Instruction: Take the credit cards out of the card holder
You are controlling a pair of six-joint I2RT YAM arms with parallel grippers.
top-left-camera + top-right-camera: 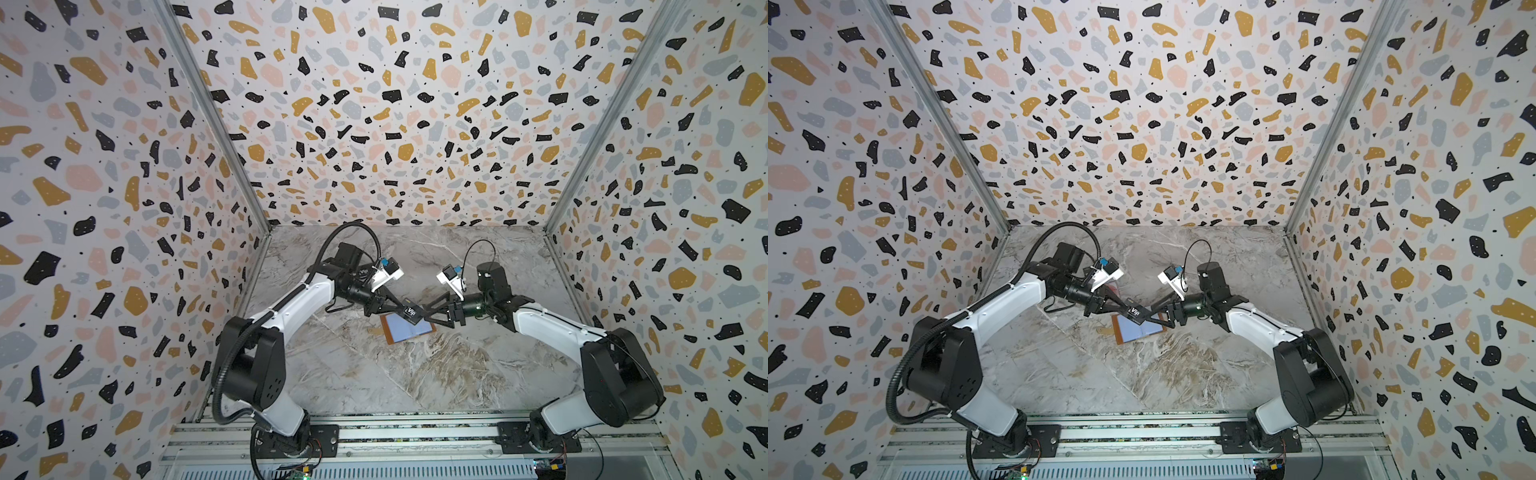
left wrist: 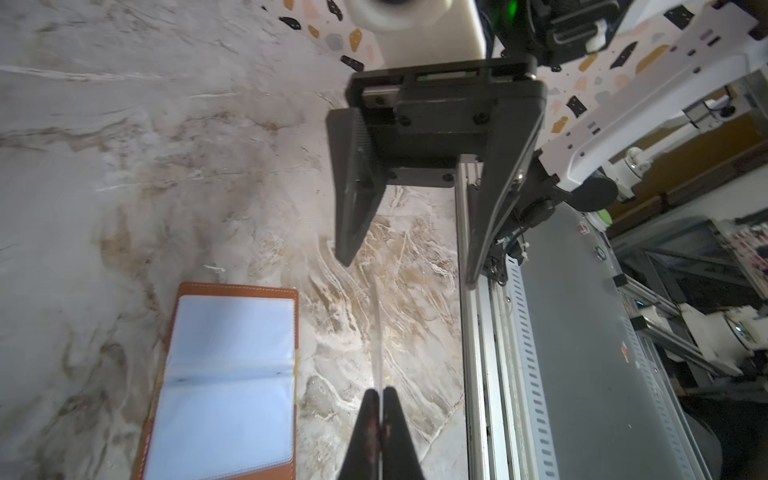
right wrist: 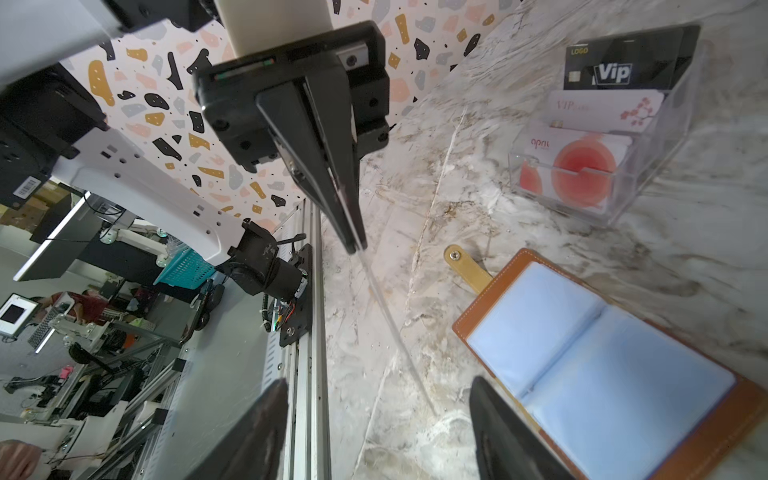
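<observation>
Card holder (image 1: 405,331) one, held card (image 1: 412,312) one.

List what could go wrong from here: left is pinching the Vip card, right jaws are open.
1. The left gripper pinches the Vip card at one end only, so it could pivot or slip in transit.
2. The right gripper is open with the card's free end at its tips. A sideways move by either arm may knock the card.
3. If dropped, it likely lands on the open card holder.
</observation>
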